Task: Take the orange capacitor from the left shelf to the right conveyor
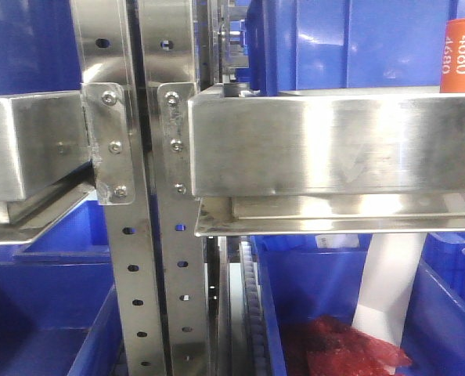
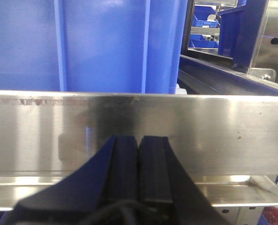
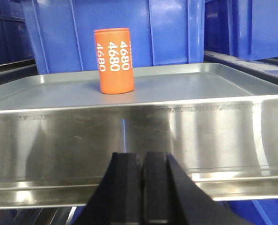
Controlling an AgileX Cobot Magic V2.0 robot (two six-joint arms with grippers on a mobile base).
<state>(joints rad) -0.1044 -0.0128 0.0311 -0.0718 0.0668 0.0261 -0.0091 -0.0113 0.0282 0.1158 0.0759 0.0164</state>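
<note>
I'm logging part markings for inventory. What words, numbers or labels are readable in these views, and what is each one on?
"4680": white, running vertically, repeated around the side of the orange capacitor. Three repeats show in the right wrist view, two in the front view.
Nothing else: the blue bins and the steel rails of the left shelf show no readable markings.

Bright, even light fills my views, white glare streaks the steel of the left shelf, the front view looks sharp and clear, and my right gripper looms dark, blurred up close.
</note>
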